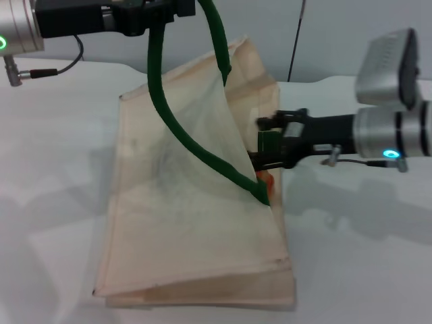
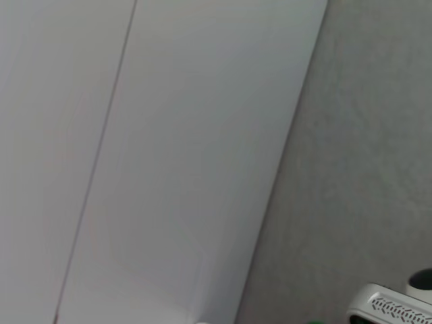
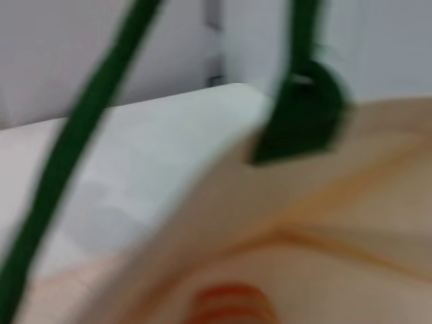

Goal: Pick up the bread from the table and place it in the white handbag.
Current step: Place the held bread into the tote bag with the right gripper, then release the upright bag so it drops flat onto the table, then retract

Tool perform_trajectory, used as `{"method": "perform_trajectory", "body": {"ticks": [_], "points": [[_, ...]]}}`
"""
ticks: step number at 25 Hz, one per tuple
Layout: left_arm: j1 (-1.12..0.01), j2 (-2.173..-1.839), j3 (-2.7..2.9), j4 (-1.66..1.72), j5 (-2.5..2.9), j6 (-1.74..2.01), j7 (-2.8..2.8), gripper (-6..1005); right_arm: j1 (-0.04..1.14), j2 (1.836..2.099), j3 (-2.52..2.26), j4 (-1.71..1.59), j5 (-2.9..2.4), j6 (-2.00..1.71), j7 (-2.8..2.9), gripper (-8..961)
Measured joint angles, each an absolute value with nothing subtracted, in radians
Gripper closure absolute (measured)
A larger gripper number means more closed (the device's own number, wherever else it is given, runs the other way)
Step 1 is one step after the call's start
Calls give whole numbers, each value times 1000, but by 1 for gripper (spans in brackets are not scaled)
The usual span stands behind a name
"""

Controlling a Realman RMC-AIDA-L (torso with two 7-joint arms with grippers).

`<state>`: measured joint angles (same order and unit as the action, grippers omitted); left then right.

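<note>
The white handbag (image 1: pixel 182 223) lies on the table (image 1: pixel 54 135) with its mouth pulled open to the right. My left gripper (image 1: pixel 158 13) at the top edge is shut on a dark green handle (image 1: pixel 162 101) and holds it up. My right gripper (image 1: pixel 262 160) reaches into the bag's mouth from the right, open near the bread (image 1: pixel 267 180), of which only an orange end shows. In the right wrist view the bread (image 3: pixel 229 307) is low inside the cream cloth (image 3: pixel 351 202), between the green handles (image 3: pixel 67 155).
A grey wall runs behind the table's far edge. A thin dark cable (image 1: pixel 295 40) hangs at the back right. A small plug (image 1: pixel 20 73) hangs from my left arm at the far left. The left wrist view shows only pale panels and a white device (image 2: pixel 391 307).
</note>
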<state>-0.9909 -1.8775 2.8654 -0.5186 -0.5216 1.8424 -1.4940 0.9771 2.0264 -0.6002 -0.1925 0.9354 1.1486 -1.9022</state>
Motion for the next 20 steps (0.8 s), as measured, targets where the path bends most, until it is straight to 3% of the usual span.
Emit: {"method": "perform_trajectory", "body": {"ticks": [10, 20], "points": [[-979, -1878, 2865, -519, -522, 1825, -1494, 871, 786, 2018, -348, -369, 937, 1134, -1893, 62], [-979, -1894, 2865, -518, -526, 1775, -1507, 870, 741, 2019, -137, -361, 937, 1137, -1948, 62]]}}
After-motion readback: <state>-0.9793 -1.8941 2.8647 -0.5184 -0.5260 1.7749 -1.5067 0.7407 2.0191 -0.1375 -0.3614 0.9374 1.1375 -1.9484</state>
